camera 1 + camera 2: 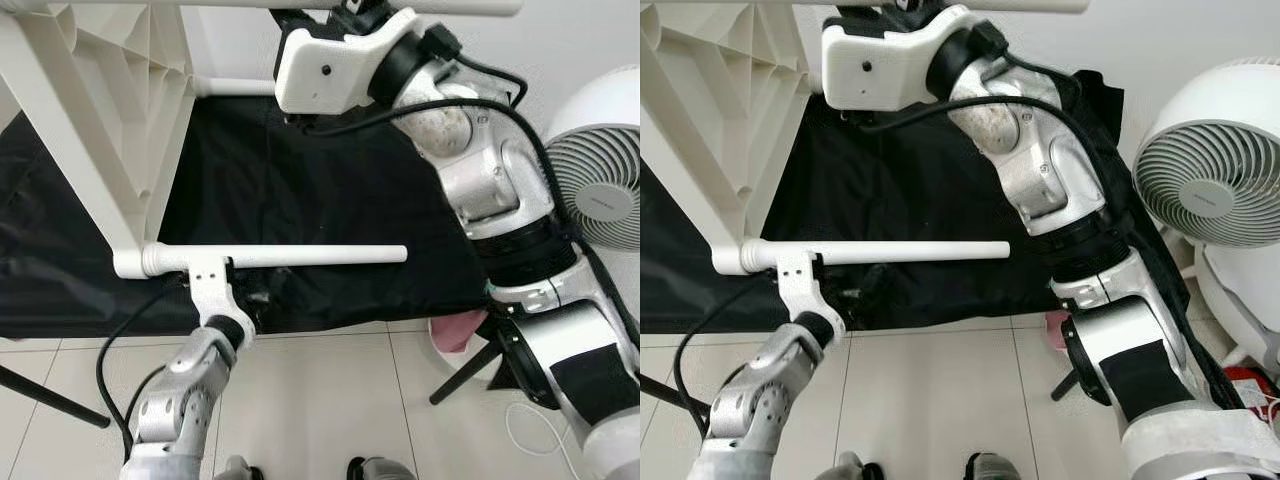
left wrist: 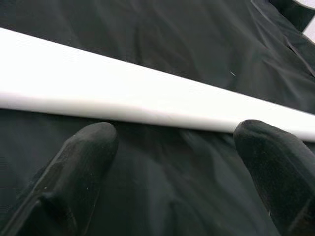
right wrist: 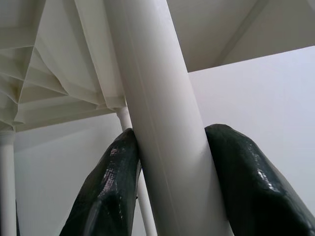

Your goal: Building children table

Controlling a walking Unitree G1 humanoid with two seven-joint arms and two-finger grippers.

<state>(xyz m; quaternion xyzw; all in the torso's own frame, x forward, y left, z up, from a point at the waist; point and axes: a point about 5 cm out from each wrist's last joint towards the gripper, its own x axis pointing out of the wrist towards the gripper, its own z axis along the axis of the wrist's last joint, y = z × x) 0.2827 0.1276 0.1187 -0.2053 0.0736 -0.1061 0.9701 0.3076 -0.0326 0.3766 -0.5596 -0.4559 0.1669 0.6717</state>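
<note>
Right wrist view shows my right gripper (image 3: 172, 187) clamped on a smooth white table leg (image 3: 162, 118), both black fingers (image 3: 106, 191) pressed against its sides under the ribbed white tabletop (image 3: 54, 59). My left gripper (image 2: 177, 162) is spread open just beneath another white leg (image 1: 290, 256), which juts sideways from the tipped table over a black cloth (image 1: 300, 170), fingers apart from it.

The right pincer (image 3: 170, 191) was clamped on a white table leg (image 3: 157, 113), one black finger (image 3: 106, 191) pressed to each side. Behind it spread the ribbed white underside of the tabletop (image 3: 54, 69), with another leg (image 3: 7, 182) beyond.
</note>
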